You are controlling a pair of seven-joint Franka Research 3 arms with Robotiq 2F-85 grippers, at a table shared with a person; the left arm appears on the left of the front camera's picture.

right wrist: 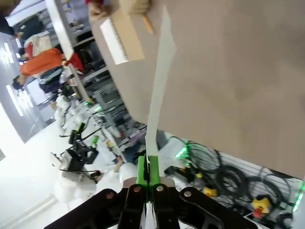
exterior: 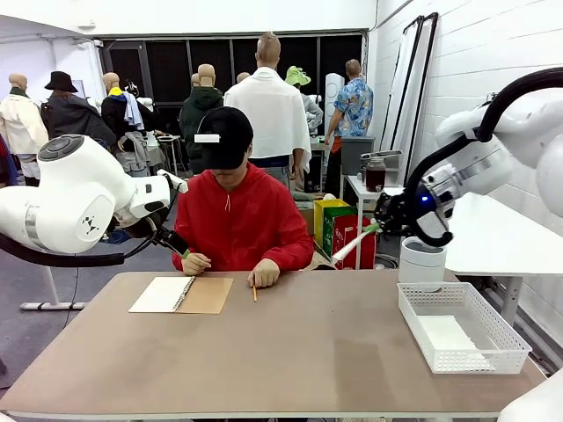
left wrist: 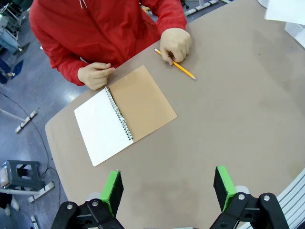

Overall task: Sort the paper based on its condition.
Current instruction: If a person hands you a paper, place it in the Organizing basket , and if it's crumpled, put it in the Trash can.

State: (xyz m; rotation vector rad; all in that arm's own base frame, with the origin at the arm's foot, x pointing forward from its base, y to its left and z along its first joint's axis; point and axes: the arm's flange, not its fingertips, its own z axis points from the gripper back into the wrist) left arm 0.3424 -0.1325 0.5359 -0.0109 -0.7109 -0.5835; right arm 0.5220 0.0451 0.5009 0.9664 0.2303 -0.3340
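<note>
**Paper sheet [right wrist: 159, 86] gripped in right pincer [right wrist: 148, 164], not yet placed**

Left pincer [left wrist: 167, 171]: released, green pads wide apart, hovering over the desk [exterior: 308, 352]. Beyond its tips lies a spiral notebook [left wrist: 126, 114], open flat, with a white page and a brown card cover. Farther on is a yellow pencil [left wrist: 176, 64] under the person's hand [left wrist: 175, 44].

Right pincer: clenched on one edge of the paper sheet, which juts out thin and slightly bowed, with no crumple visible.

Below and to its right: white mesh basket [exterior: 457, 362], rigid walls, another sheet [exterior: 444, 332] flat inside.

Judgement: the held sheet probably goes there. Carry slowly, level it and lower it inside the walls. Let go low so it cannot flutter.
</note>
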